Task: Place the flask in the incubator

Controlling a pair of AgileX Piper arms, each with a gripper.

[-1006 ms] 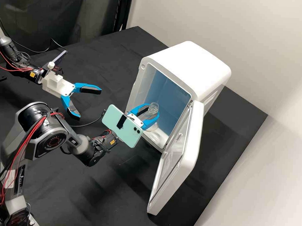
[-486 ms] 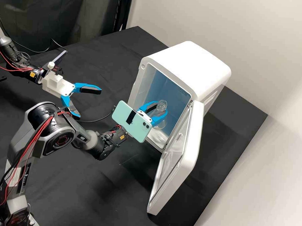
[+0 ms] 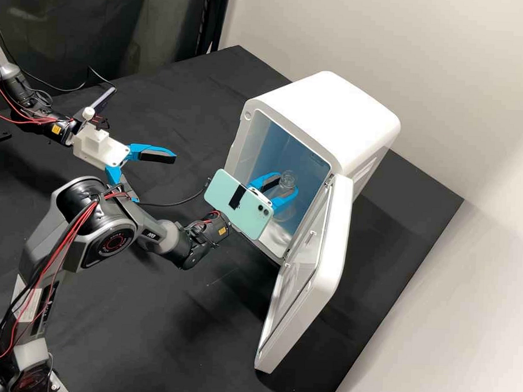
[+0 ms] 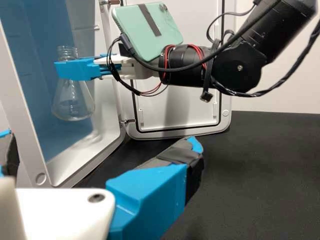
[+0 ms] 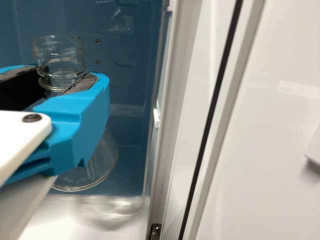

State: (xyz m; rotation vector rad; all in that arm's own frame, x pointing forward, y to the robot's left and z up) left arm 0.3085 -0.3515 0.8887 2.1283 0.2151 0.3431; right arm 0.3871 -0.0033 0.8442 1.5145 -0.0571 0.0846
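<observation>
Holding the flask: the right claw point(image 3: 282, 189) is clenched on the neck of the clear conical flask point(image 3: 286, 178), just below the rim; the right wrist view shows a blue finger point(image 5: 82, 107) pressed against the glass
Flask position: upright and inside the incubator point(image 3: 328, 112), in front of the blue back wall; in the left wrist view the flask point(image 4: 72, 97) seems to hang a little above the white floor rather than rest on it
Incubator: a white box standing on the black counter point(image 3: 180, 331) towards its far right side, with its opening turned towards the arms
Door point(image 3: 307, 267): swung wide open on the right side of the opening, its inner face white
Right arm: extends from the lower left across the counter, with the claw inside the opening
Phone point(image 3: 241, 204): mint green, mounted on the right wrist with a strip of black tape, sitting just outside the opening
Left claw point(image 3: 154, 178): released, its blue fingers spread wide and grasping nothing, hanging above the counter well to the left of the incubator and pointing towards it
</observation>
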